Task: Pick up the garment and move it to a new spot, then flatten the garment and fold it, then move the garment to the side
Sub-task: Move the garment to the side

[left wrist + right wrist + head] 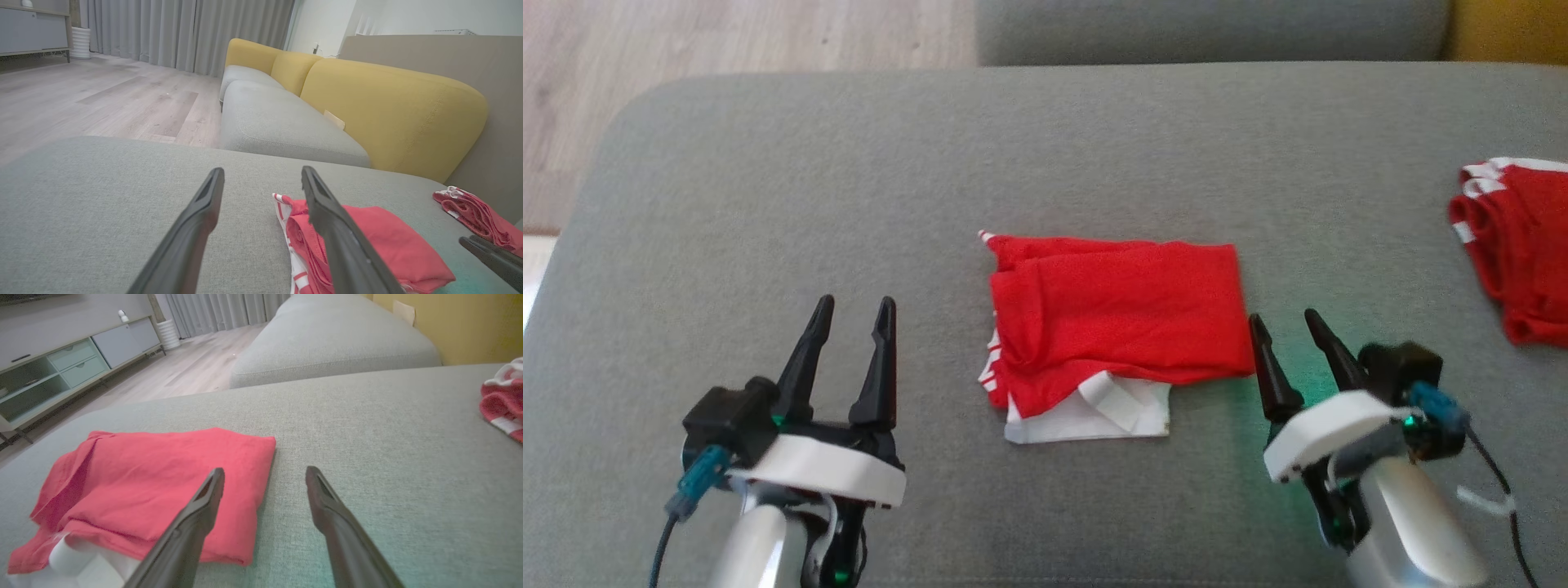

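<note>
A: Garments in sight?
B: Two. First, one folded red fabric garment with white trim (1119, 318), lying flat at the middle of the grey fabric sofa cushion (849, 180). Second, one rumpled red-and-white garment (1519, 245), well apart at the cushion's right edge.
A: Claws?
B: Also two. Left claw (856, 304) spread wide, holding nothing, low over the cushion to the left of the folded garment and apart from it. Right claw (1282, 317) spread wide too, holding nothing, just beside the folded garment's right edge. Touching the cloth or not, cannot tell.
A: Layers on the folded one?
B: Red on top, white underneath at the near edge, white stripes along the left side.
A: Beyond the cushion?
B: One second grey seat cushion (286, 122), a yellow backrest (388, 106), pale wooden floor (727, 41).
</note>
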